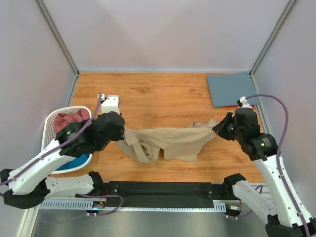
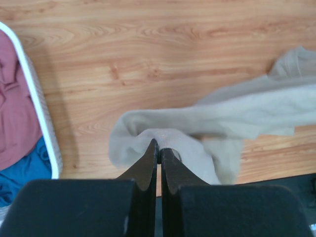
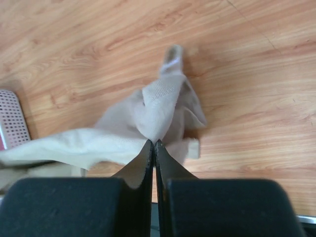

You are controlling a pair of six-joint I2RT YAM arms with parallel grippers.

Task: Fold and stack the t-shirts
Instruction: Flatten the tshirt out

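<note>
We are pinching one bunched end of the tan t-shirt [image 1: 168, 143] in the left gripper [image 2: 158, 148], jaws tight on cloth, and the other end in the right gripper [image 3: 154, 145]. The shirt is sagging between them over the table [image 1: 163, 94]. In our judgement, drawing apart evenly and level should flatten it.

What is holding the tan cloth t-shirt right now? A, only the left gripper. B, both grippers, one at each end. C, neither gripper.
B: the left gripper and the right gripper are each shut on an end of the tan cloth t-shirt.
</note>
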